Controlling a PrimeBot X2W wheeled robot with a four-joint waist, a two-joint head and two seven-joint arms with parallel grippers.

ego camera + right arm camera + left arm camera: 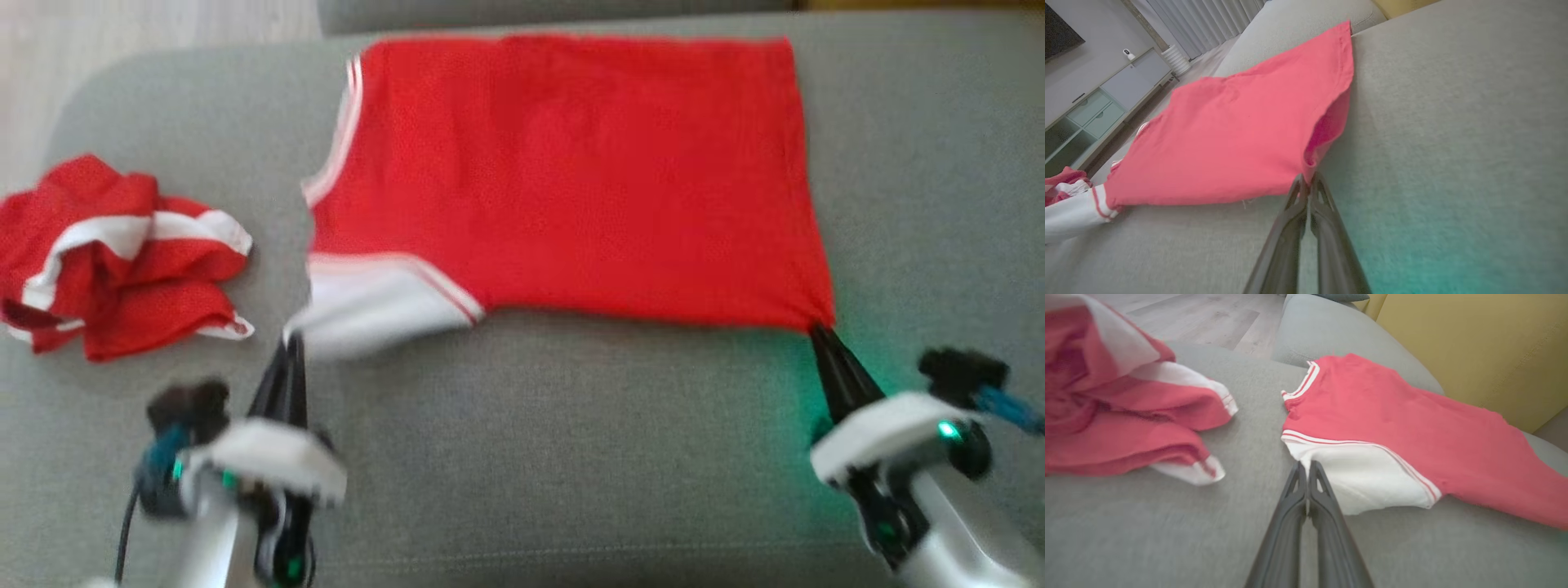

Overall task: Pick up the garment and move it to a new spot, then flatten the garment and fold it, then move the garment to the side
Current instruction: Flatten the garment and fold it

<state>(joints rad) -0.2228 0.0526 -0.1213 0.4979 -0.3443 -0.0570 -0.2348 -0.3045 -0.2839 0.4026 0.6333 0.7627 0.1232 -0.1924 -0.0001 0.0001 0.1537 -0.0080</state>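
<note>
I am working over a grey sofa cushion (571, 457), with a strip of pale wood floor (155, 24) past its far left corner; my left wrist view has a yellow backrest (1474, 347) rising behind the seat, and my right wrist view looks out to a low sideboard (1106, 106) and pale curtains (1208, 20). At my far left a second red-and-white cloth (114, 253) lies crumpled in a heap, apart from the work. Just right of it my left pincer (290, 343) has its two dark fingers pressed together on the white near-left corner of the garment (571, 180), the cloth drawn down toward the tips. The garment is a red jersey lying spread and nearly flat in the middle of the cushion, directly beyond both pincers. At its near-right corner my right pincer (818, 331) is likewise squeezed tight on the hem, which is pulled out to a small point and lifted slightly off the cushion there. The jersey's long axis runs across me from side to side: the white-trimmed armhole end points to my left, the plain straight hem to my right, and its near long edge stretches between my two grips.
</note>
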